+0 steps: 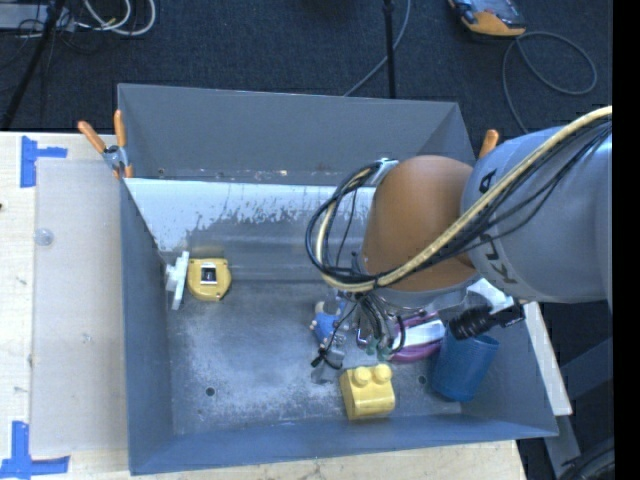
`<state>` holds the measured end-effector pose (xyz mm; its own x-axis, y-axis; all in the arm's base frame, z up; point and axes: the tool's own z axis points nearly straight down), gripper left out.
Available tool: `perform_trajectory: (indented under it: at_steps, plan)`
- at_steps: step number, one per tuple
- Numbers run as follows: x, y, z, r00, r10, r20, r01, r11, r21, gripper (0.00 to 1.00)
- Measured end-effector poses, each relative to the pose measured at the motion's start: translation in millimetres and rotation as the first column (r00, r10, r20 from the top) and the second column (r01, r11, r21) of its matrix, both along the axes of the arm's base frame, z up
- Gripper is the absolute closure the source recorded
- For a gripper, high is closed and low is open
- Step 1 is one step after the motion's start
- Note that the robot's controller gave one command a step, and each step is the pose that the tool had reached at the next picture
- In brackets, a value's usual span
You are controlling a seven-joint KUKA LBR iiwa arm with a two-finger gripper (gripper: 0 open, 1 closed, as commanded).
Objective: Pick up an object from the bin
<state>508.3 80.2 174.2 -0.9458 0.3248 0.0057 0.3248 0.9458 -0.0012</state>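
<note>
Arm (545,223) from right, claw (334,348) pointing down

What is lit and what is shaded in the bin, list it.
Camera view: a bright band crosses the bin's back wall, with shade above it. Camera view: the yellow tape measure lies lit at the left; the floor has a dull pale sheen, no hard glare.
</note>
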Motion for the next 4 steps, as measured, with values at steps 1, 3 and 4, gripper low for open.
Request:
perform_trajectory:
  at_steps: [1,3,4]
  plan:
    - [5.7,-6.6,-5.9,0.989,0.15,0.005,-0.15,0.989,0.001,0.0]
    - [18.6,-46.3,-21.5,1.0,-0.016,0.001,0.016,1.0,0.0,0.0]
    - [26.7,-44.0,-28.0,0.987,0.162,0.003,-0.162,0.987,0.0,0.0]
